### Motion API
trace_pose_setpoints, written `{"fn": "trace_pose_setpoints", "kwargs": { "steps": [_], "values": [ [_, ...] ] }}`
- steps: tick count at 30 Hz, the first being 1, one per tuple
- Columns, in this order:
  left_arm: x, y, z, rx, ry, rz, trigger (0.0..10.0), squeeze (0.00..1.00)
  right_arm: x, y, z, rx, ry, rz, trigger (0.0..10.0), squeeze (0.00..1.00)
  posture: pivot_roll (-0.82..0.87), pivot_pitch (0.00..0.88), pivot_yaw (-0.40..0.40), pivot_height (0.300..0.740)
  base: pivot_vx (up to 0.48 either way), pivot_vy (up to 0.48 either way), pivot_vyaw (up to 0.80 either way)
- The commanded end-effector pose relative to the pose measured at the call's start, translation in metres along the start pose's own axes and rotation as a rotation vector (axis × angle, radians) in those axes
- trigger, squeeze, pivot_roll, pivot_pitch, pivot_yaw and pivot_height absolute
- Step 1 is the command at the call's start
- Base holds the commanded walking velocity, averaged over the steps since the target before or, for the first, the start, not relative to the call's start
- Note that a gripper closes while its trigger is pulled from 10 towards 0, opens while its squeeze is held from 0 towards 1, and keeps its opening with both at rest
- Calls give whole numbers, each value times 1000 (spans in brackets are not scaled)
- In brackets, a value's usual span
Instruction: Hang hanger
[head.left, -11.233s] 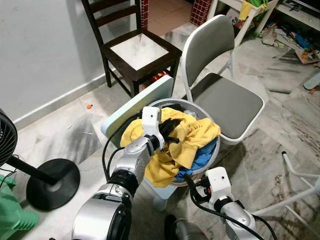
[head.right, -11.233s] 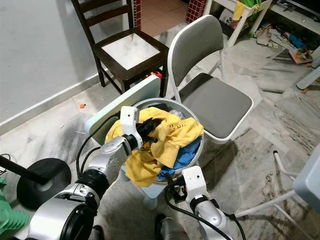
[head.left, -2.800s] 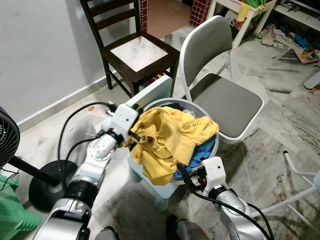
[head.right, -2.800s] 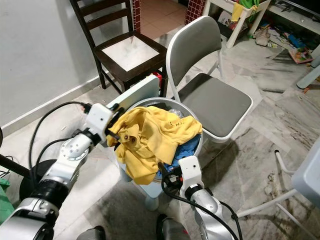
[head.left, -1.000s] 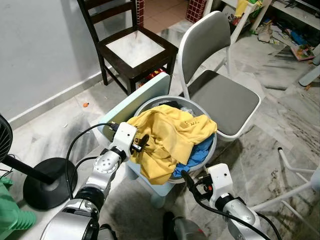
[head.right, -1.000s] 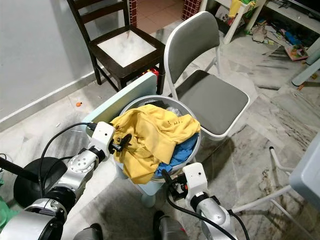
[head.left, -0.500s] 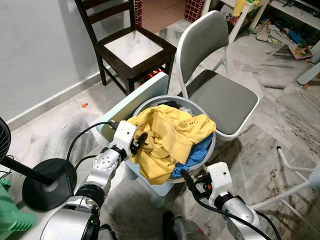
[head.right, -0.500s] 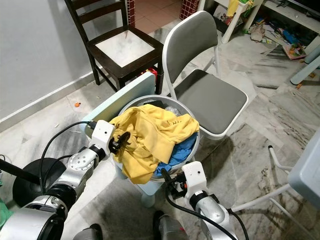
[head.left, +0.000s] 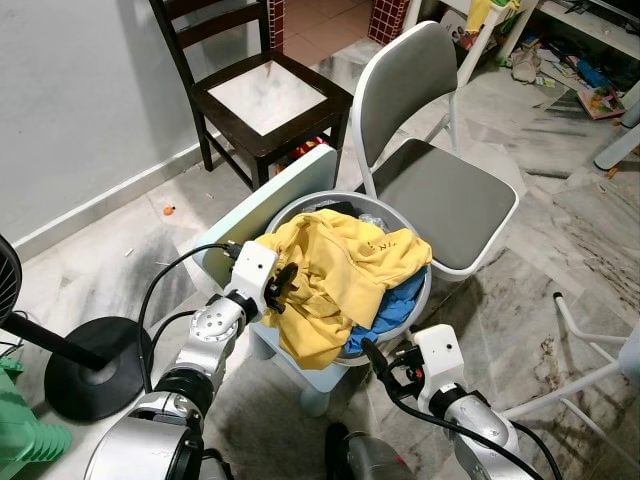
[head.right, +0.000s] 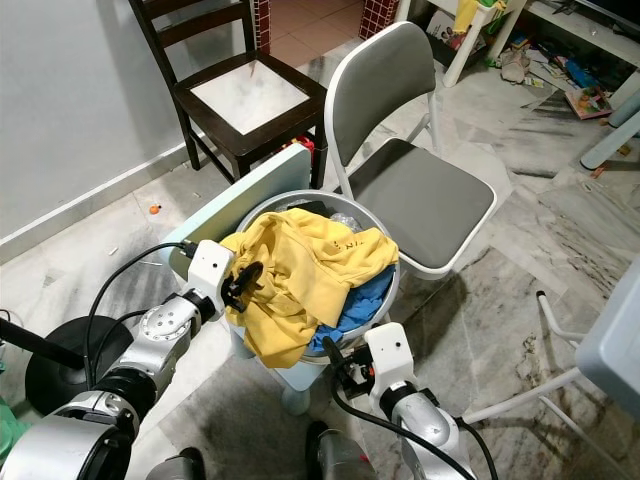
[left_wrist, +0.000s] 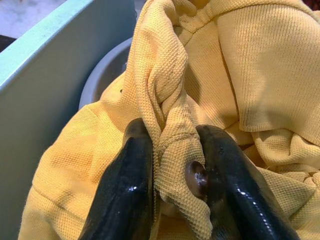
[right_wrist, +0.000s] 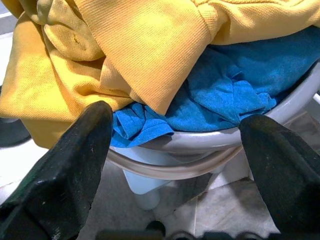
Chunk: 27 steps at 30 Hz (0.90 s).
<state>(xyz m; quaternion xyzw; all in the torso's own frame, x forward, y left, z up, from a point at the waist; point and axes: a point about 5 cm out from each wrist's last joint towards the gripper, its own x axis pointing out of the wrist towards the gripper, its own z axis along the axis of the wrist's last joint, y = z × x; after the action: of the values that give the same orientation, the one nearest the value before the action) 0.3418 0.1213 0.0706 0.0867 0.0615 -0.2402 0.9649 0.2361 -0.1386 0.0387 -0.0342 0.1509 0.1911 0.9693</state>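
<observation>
A yellow polo shirt (head.left: 340, 270) is heaped over a grey basin (head.left: 428, 285), with a blue cloth (head.left: 400, 300) under it. My left gripper (head.left: 280, 285) is at the basin's left rim, shut on a bunched fold of the shirt. In the left wrist view its black fingers (left_wrist: 127, 195) pinch that fold (left_wrist: 172, 150) beside a brown button (left_wrist: 196, 176). My right gripper (head.left: 385, 372) hangs low in front of the basin, open and holding nothing. The right wrist view looks between its spread fingers (right_wrist: 70, 165) at the basin's rim (right_wrist: 200, 145) and the blue cloth (right_wrist: 225, 95).
The basin sits on a pale green child's chair (head.left: 270, 200). Behind it stand a dark wooden chair (head.left: 265, 95) and a grey and white folding chair (head.left: 440, 190). A black fan base (head.left: 95, 365) lies on the floor to the left, and white tube legs (head.left: 590, 340) to the right.
The left gripper has moved from the basin's middle to its left rim, pulling the shirt's fold leftward. Over the last second it barely shifts. The right arm stays put.
</observation>
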Motion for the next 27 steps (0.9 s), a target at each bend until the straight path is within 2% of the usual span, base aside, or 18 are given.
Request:
{"fn": "trace_pose_setpoints", "kwargs": {
  "steps": [1,7,13,15,16,18,20,24,27],
  "values": [
    [2,-5,-1,-4,2,-25,0,0,-4,-2,-8,2,29,-12,10000,145,-165,252,-97,740,0,0,0],
    [2,-8,0,-25,-8,-37,0,0,-6,-4,-9,-3,35,-13,10000,141,-173,252,-105,740,0,0,0],
    [9,-15,10,-75,-54,-55,0,0,-5,-7,-6,-5,26,-26,10000,141,-171,246,-104,740,0,0,0],
    [14,-23,19,-104,-91,-92,0,0,-4,-6,-6,-5,24,-24,10000,145,-166,243,-102,740,0,0,0],
    [18,-34,28,-130,-126,-143,0,0,-2,-6,-5,-5,23,-23,10000,145,-164,241,-100,740,0,0,0],
    [20,-39,32,-132,-142,-167,0,0,-1,-5,-5,-5,21,-23,10000,145,-162,240,-99,740,0,0,0],
    [26,-58,48,-173,-197,-259,0,0,1,-4,-4,-4,17,-22,10000,149,-161,235,-96,740,0,0,0],
    [28,-66,54,-204,-208,-307,0,0,1,-4,-4,-3,16,-21,10000,145,-161,233,-95,740,0,0,0],
    [30,-80,70,-253,-225,-436,0,0,3,-4,-4,-3,17,-22,10000,145,-158,221,-93,740,0,0,0]
  ]
}}
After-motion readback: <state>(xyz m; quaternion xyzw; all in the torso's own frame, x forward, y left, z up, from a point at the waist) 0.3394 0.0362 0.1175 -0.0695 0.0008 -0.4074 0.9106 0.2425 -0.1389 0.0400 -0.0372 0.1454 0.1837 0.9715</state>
